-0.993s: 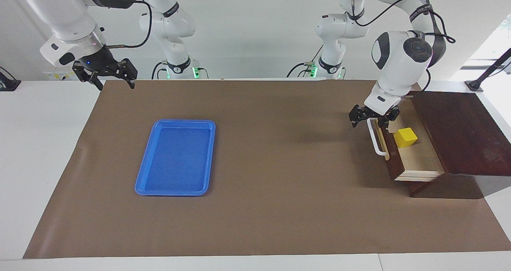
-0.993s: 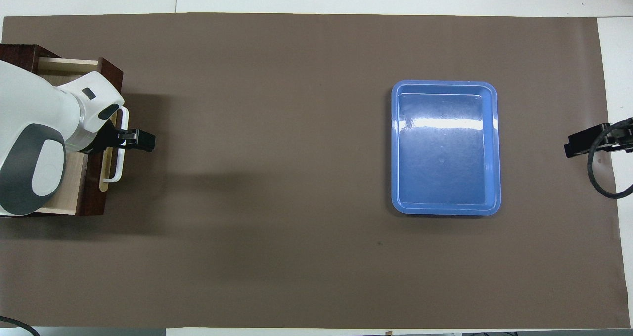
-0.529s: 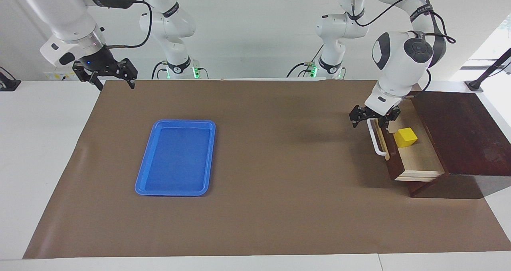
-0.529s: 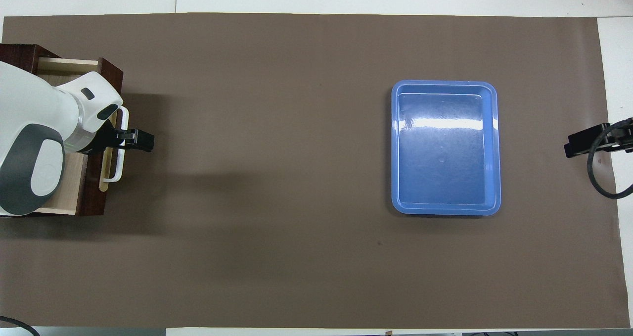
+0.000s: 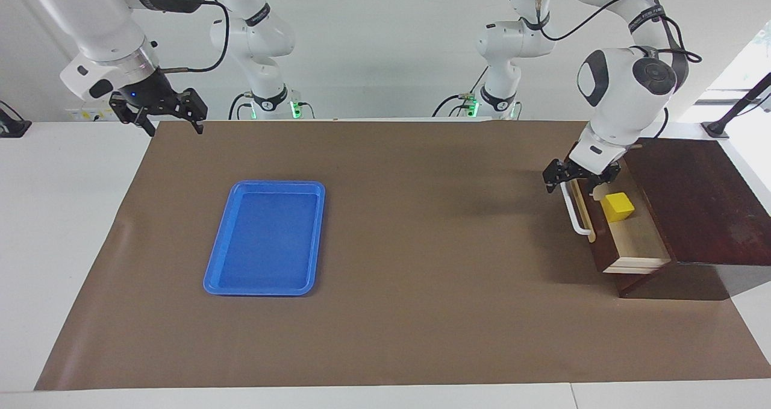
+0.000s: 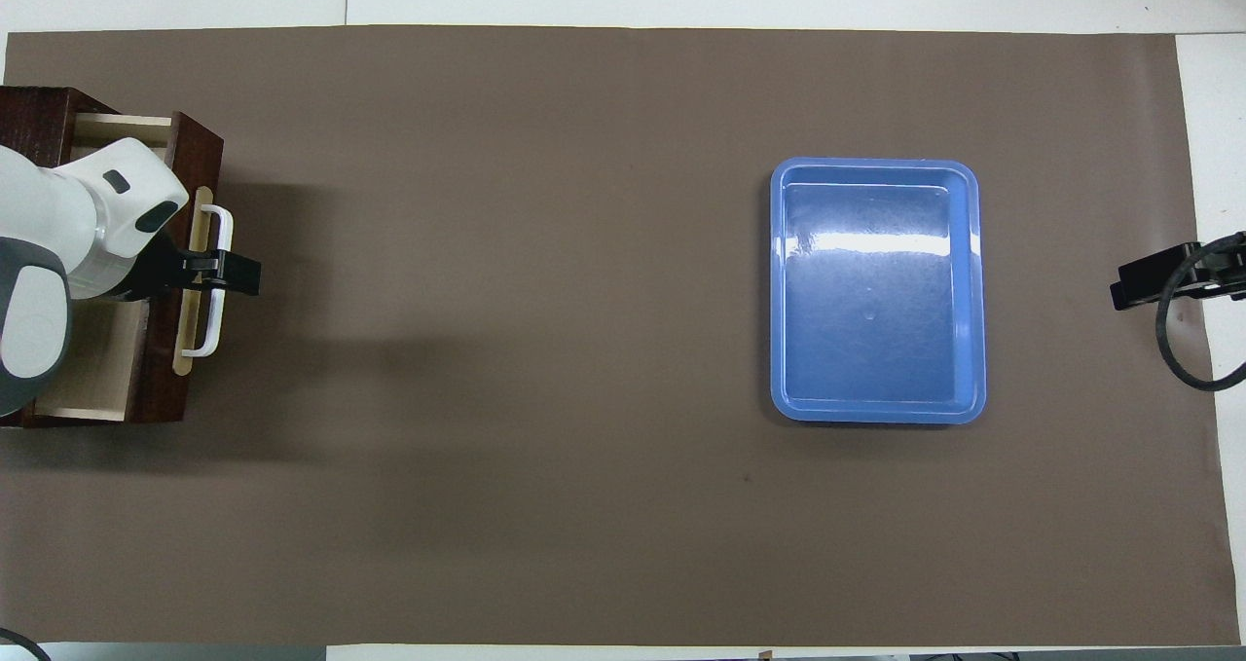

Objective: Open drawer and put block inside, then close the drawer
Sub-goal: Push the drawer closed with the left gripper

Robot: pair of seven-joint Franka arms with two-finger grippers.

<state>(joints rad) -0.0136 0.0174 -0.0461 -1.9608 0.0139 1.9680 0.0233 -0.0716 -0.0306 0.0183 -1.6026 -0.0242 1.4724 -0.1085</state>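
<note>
At the left arm's end of the desk (image 5: 421, 337), straddling the white handle (image 5: 575, 213) with left gripper (image 5: 581, 177) spread open, clamping nothing. Sitting half open, drawer (image 5: 638, 243), handle's long axis running toward and away from the robots, box lying past the front toward the desk's edge, so closing likely meaning pushing that way. Resting inside, near the front, block (image 5: 618, 206). Nothing blocking. Waiting raised over the right arm's end, right gripper (image 5: 161, 117), open; blue tray (image 5: 268, 240) lying well apart.
</note>
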